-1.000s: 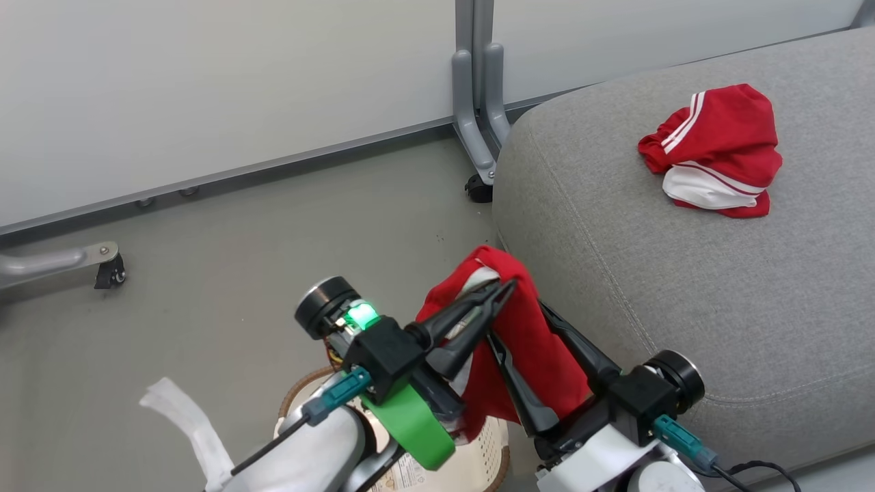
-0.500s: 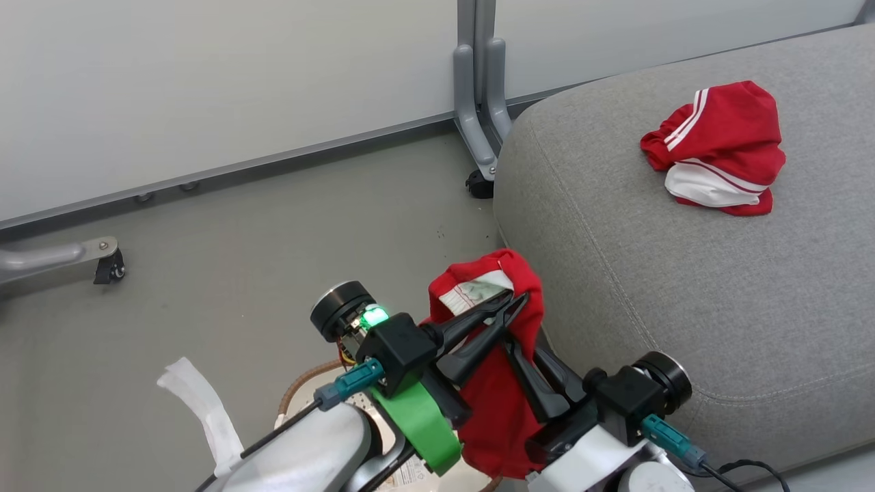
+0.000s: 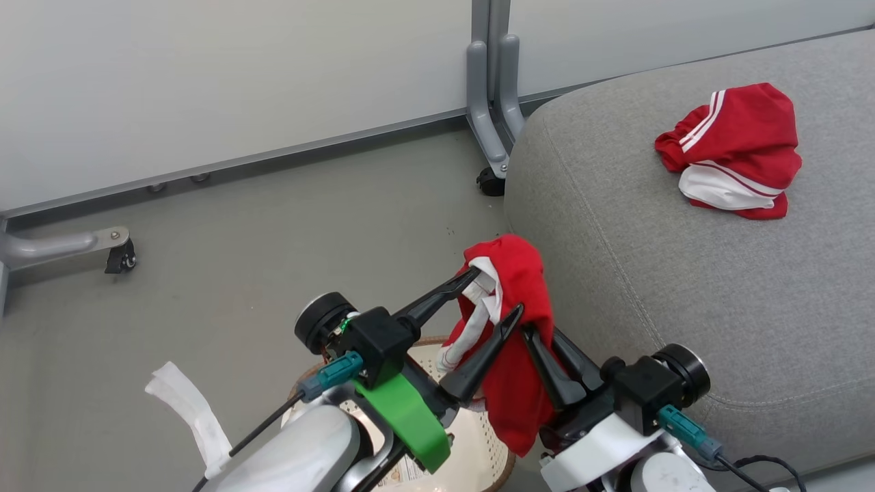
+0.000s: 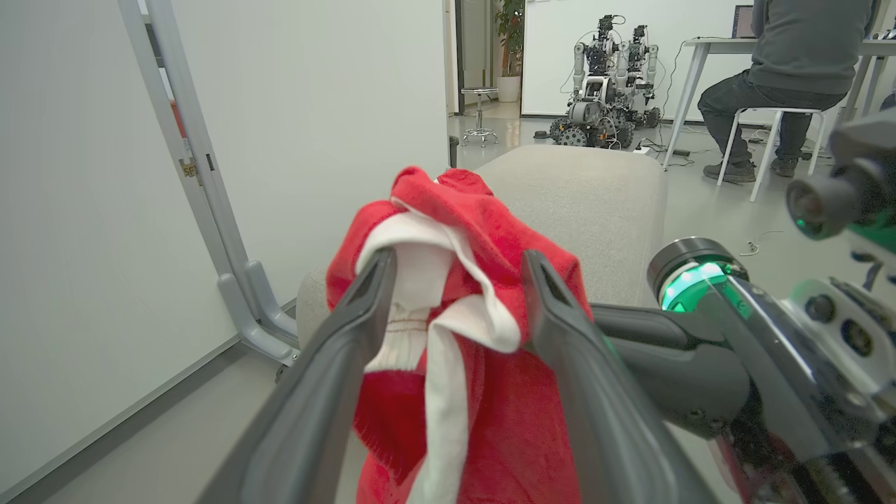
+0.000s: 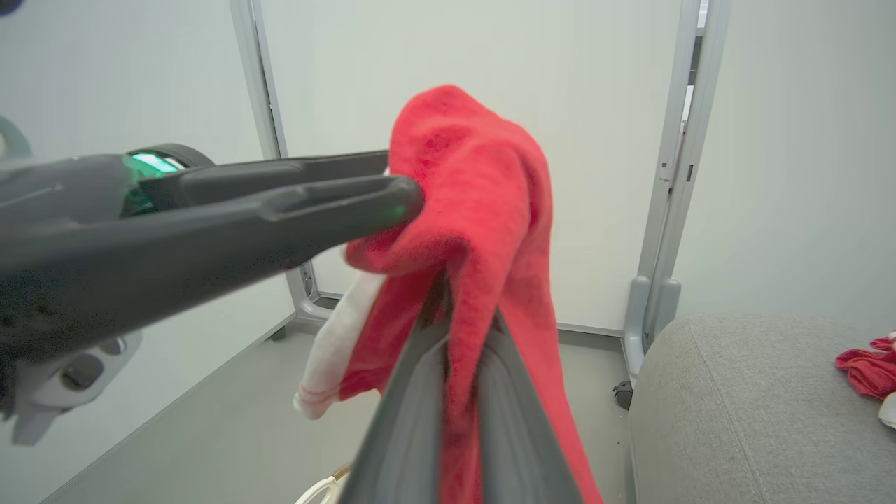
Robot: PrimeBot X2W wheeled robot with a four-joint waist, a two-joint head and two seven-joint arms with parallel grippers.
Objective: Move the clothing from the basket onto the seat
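We grip the soft red, white-trimmed garment (image 3: 526,263) in our clenched right claw (image 3: 540,333), left claw (image 3: 497,290) spread open around it, above the cream perforated plastic basket (image 3: 478,437); the big grey fabric seat (image 3: 683,307) lies just right, nearer our right arm.

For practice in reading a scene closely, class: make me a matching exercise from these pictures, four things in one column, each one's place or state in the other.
Column A: 1 left tool; 2 right tool; 3 crumpled garment; 4 basket.
Column B: a lying on the grey seat; b shut on the hanging garment; c fingers spread open; d below both tools.
Pairs: 1-c, 2-b, 3-a, 4-d.
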